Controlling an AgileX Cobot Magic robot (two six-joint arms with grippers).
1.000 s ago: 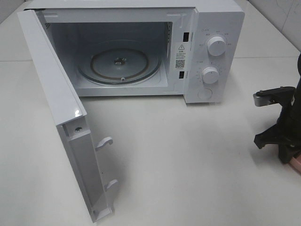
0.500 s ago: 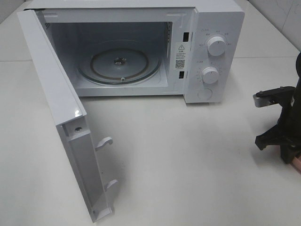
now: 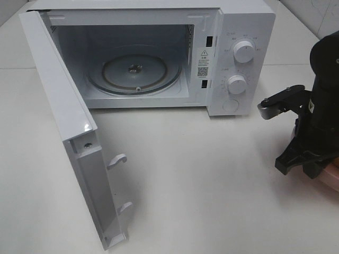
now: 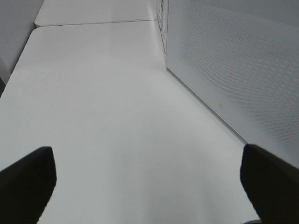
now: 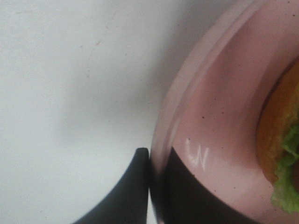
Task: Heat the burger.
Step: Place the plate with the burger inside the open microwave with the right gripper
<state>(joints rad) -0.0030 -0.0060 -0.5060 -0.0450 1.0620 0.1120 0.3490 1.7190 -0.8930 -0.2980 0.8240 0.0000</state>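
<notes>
The burger (image 5: 280,154) shows only in the right wrist view, as an edge of brown bun and green lettuce on the pink plate (image 5: 219,116). My right gripper (image 5: 154,177) is shut on the plate's rim, one finger on each side of it. In the exterior high view the right gripper (image 3: 312,169) is at the right edge of the table, a sliver of the plate (image 3: 331,179) shows under it, and the arm hides the burger. My left gripper (image 4: 149,186) is open and empty over bare table.
The white microwave (image 3: 249,21) stands at the back with its door (image 3: 58,106) swung wide open to the left. Its glass turntable (image 3: 135,71) is bare. The door's outer face (image 4: 233,60) is beside the left gripper. Knobs (image 3: 243,51) face front.
My right arm has moved left and further into view, bringing the pink plate along. The microwave and its door have not moved.
</notes>
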